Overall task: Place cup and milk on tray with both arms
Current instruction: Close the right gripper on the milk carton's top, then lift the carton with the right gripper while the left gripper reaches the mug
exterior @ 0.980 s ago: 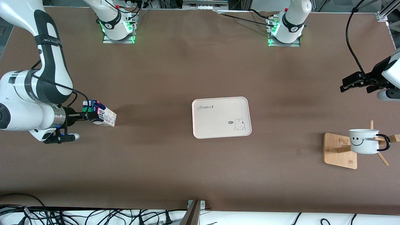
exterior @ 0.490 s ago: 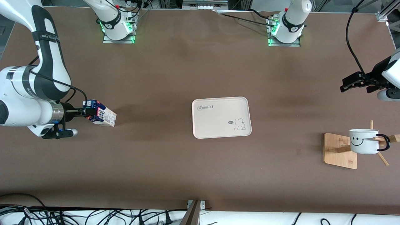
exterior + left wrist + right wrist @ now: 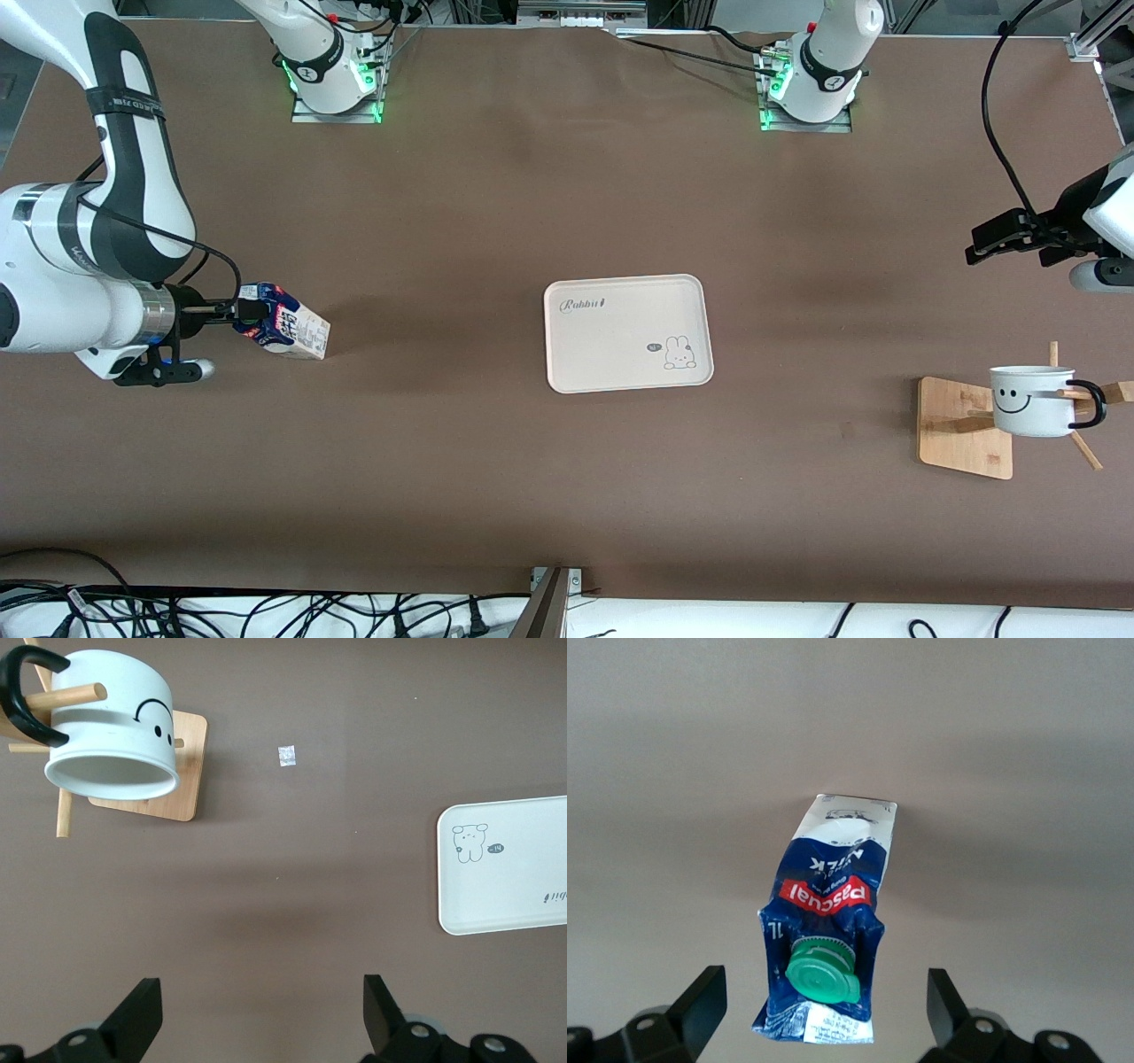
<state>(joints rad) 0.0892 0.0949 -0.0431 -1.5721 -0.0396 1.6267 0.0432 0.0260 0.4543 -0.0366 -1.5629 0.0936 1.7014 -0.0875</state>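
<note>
The milk (image 3: 288, 328), a blue and white carton with a green cap, is on the table toward the right arm's end. My right gripper (image 3: 246, 312) is open at the carton's top. In the right wrist view its fingers flank the capped top (image 3: 828, 939) without touching, and the gripper (image 3: 824, 985) is open. The cup (image 3: 1032, 403) hangs on a wooden peg rack toward the left arm's end. My left gripper (image 3: 979, 244) is open and empty, over bare table apart from the cup (image 3: 115, 718). The tray (image 3: 611, 341) lies empty mid-table.
The bamboo rack base (image 3: 961, 434) with wooden pegs holds the cup and also shows in the left wrist view (image 3: 190, 771). A small white scrap (image 3: 286, 755) lies on the brown table beside the rack. The tray's end (image 3: 514, 877) shows in the left wrist view.
My right arm and gripper have shifted a little upward in the front view along the carton's top. The carton, cup and tray have not moved. The left gripper has barely moved.
</note>
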